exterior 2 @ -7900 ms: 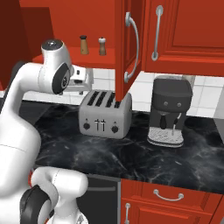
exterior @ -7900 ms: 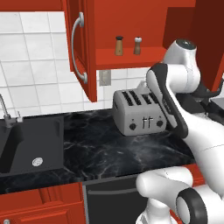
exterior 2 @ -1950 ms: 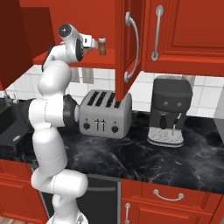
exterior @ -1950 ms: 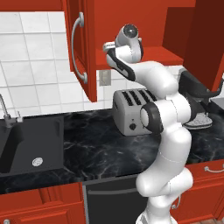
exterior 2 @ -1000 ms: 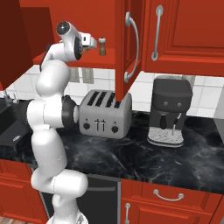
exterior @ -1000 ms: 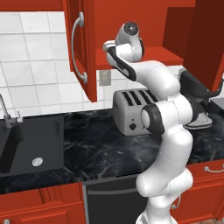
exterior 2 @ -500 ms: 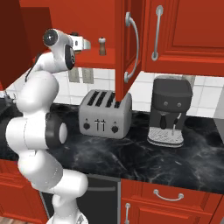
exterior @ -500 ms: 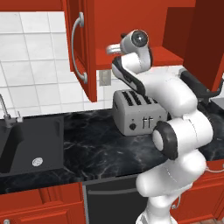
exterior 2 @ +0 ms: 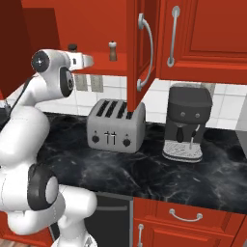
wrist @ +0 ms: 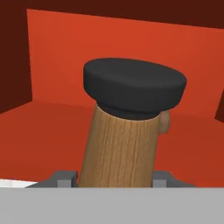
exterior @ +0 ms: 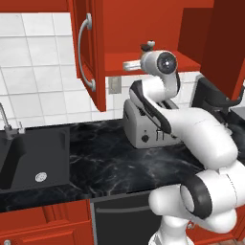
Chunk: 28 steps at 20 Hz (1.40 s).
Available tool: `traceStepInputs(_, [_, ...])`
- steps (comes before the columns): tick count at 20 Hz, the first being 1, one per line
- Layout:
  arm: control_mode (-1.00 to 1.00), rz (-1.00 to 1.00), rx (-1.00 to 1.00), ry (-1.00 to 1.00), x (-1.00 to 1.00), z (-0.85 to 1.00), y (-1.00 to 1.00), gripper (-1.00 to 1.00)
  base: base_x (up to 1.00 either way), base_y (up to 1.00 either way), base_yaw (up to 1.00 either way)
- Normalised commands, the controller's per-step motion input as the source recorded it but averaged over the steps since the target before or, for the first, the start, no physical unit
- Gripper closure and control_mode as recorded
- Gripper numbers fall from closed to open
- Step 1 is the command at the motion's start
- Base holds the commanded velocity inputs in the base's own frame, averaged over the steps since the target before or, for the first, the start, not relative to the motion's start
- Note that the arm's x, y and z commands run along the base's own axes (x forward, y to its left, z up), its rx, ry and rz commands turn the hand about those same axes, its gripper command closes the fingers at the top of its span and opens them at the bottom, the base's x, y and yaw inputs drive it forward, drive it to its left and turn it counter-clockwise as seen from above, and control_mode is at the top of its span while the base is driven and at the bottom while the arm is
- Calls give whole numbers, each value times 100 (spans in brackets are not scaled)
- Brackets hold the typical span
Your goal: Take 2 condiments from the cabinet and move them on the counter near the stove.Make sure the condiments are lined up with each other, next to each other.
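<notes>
Wooden dark-capped mill [wrist: 124,131] is gripped between the jaws at the cabinet [exterior 2: 103,64] shelf edge, grey-topped mill [exterior 2: 113,50] left on the shelf, nothing yet placed on the tabletop [exterior: 110,158].

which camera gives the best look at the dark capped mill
The hand view: the dark-capped mill looms close between the jaws, cap and wood grain clear. The right base view shows just its cap behind the arm; the left base view, a tiny sliver.
</notes>
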Motion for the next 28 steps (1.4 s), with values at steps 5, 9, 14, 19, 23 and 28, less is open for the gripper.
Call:
traceStepInputs(5, [-100,0,-1,0,-72,29,-13,100,0,0,0])
traceStepInputs(9, [-100,0,-1,0,-60,17,-6,100,0,0,0])
traceStepInputs(14, [-100,0,0,4,-52,11,-8,100,0,0,0])
traceStepInputs(19, [-100,0,0,8,-48,1,-15,100,0,0,0])
traceStepInputs(23, [-100,0,0,7,-53,0,-24,100,0,0,0])
traceStepInputs(28, [-100,0,0,4,-52,0,-23,100,0,0,0])
